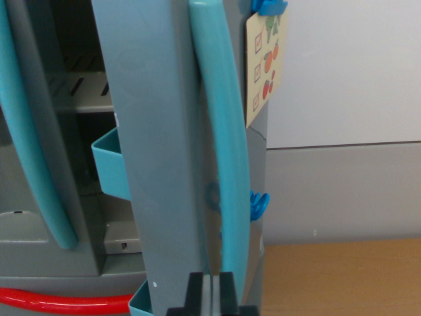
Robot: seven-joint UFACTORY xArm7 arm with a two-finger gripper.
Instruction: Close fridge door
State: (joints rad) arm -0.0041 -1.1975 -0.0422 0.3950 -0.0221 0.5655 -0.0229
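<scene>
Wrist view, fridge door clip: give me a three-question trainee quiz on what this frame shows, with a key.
1. True or false: the grey fridge door is fully shut against the fridge body.
2. Multiple choice: what colour is the long curved door handle? A) red B) teal C) yellow
3. Fill in: the checklist card with fruit pictures hangs near the top, on the wrist view's ____ of the handle.

Key
1. False. The door stands open; the shelf inside and the teal door bin are visible past its edge.
2. B.
3. Right.

The gripper sits at the door handle's lower part, its fingers close together there.
</scene>
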